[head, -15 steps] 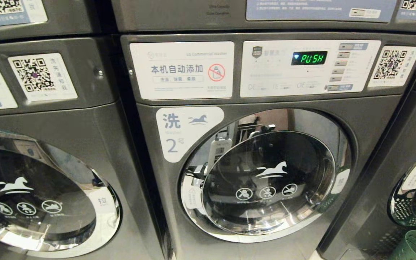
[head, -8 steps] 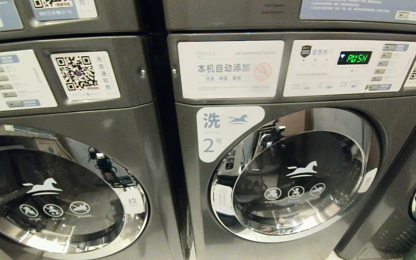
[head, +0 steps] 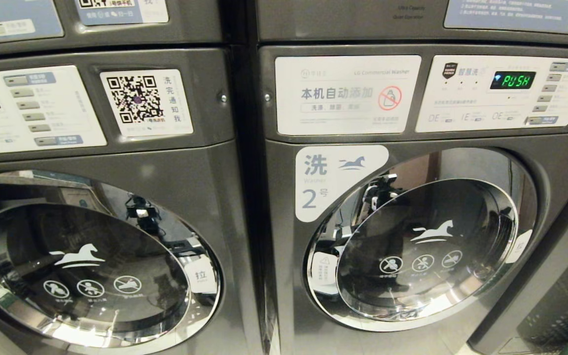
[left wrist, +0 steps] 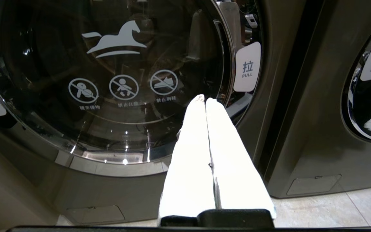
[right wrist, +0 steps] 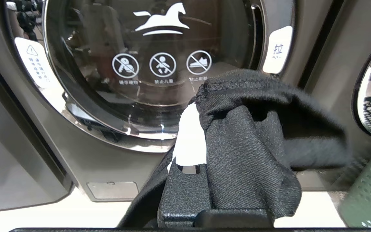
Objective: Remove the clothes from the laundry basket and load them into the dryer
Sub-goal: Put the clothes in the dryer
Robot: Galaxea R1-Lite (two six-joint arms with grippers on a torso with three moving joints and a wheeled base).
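Left of the dark grey washer marked 2 (head: 412,231), the left gripper (left wrist: 205,100) hovers with white fingers pressed together, empty; facing that washer's door, the right gripper (right wrist: 198,109) pinches black stitched fabric clothes (right wrist: 253,138); the perforated dark green plastic laundry basket (right wrist: 369,190) stands right of it

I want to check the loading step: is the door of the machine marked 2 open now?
No, the round glass door of the machine marked 2 sits closed in its chrome rim, facing the head camera.
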